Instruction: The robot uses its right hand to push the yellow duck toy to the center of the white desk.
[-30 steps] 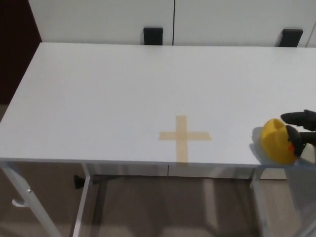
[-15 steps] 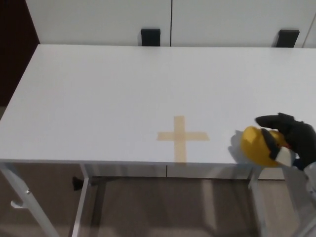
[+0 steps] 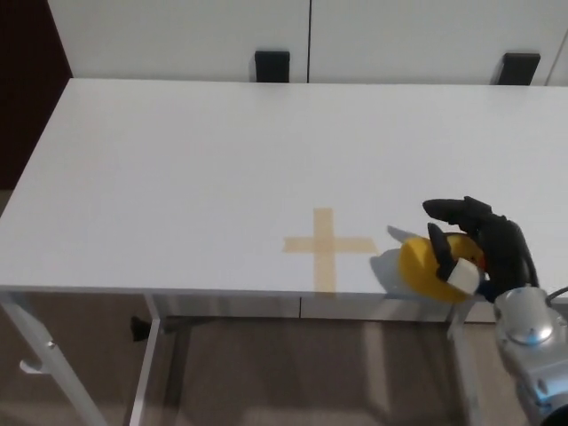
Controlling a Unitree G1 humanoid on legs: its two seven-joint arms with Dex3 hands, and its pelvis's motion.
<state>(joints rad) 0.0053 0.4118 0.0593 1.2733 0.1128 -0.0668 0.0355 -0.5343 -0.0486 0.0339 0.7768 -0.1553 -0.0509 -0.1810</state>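
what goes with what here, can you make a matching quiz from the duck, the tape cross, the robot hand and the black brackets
Column 1:
1. duck
2. tape cross
3. right robot hand
4. black brackets

Column 2:
A. along the far edge of the desk
B. flat on the desk, left of the duck
C. near the front edge, right of the cross
D. against the duck's right side

Pairs: 1-C, 2-B, 3-D, 4-A
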